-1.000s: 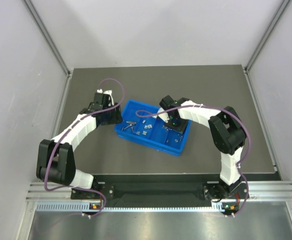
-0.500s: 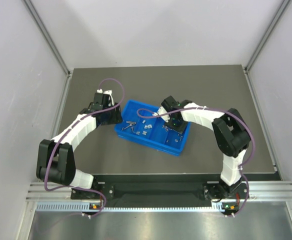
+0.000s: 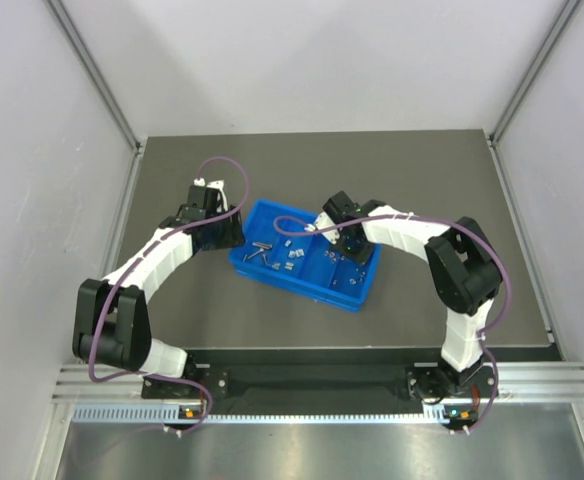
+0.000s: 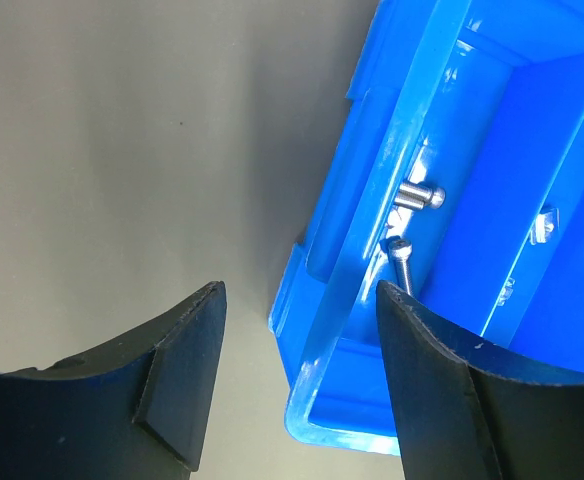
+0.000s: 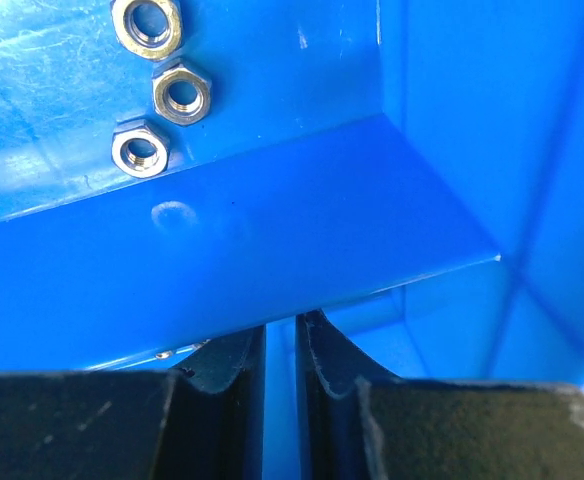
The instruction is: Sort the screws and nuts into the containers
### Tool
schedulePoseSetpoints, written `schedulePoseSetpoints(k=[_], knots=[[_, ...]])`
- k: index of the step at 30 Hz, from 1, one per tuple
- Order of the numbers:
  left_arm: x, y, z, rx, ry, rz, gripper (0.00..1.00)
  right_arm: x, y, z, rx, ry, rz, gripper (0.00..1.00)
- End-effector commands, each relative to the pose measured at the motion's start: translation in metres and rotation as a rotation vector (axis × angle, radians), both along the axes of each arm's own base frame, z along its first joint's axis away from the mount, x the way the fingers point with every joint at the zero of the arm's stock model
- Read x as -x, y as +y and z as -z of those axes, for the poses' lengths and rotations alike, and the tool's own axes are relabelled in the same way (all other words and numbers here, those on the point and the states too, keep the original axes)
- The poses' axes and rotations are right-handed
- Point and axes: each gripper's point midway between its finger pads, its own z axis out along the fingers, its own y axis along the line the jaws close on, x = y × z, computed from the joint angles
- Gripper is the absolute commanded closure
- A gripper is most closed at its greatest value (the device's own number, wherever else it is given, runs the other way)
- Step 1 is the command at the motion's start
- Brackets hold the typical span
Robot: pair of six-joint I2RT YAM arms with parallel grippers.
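Right wrist: nuts lie beyond the divider from the right end effector (nearly closed).

Overhead shot is bright and flat, with soft light from above, so the pale walls nearly wash out and the dark worktop only shows faint shadows under the arms. Left wrist cam: white glare streaks on the blue tray rim, a soft shadow beside it, left pincer dark and blurry. Right wrist cam: nuts crisp, scuffed sheen on the tray floor, right pincer out of focus.
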Motion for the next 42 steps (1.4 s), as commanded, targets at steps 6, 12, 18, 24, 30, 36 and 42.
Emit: schedulePoseSetpoints(k=[6, 12, 18, 24, 30, 36, 42], knots=[[-0.008, 0.001, -0.013, 0.011, -0.066, -0.011, 0.34, -0.011, 0.020, -0.027, -0.102, -0.002, 0.032, 0.98], [-0.009, 0.000, -0.014, 0.018, -0.069, -0.009, 0.34, -0.014, 0.033, -0.080, -0.202, -0.057, 0.055, 0.97], [-0.010, -0.001, -0.017, 0.023, -0.077, -0.008, 0.33, -0.010, 0.054, -0.121, -0.321, -0.049, 0.053, 0.96], [-0.012, -0.001, -0.019, 0.023, -0.084, -0.008, 0.33, -0.013, 0.087, -0.139, -0.407, -0.075, 0.027, 0.96], [-0.014, 0.001, -0.023, 0.011, -0.096, -0.008, 0.33, -0.006, 0.108, -0.114, -0.405, -0.026, 0.001, 0.93], [-0.014, 0.002, -0.026, 0.002, -0.103, -0.009, 0.33, -0.002, 0.107, -0.110, -0.382, -0.035, -0.007, 0.57], [-0.017, 0.001, -0.027, 0.010, -0.111, -0.010, 0.33, -0.005, 0.089, -0.131, -0.358, -0.107, 0.010, 0.37]])
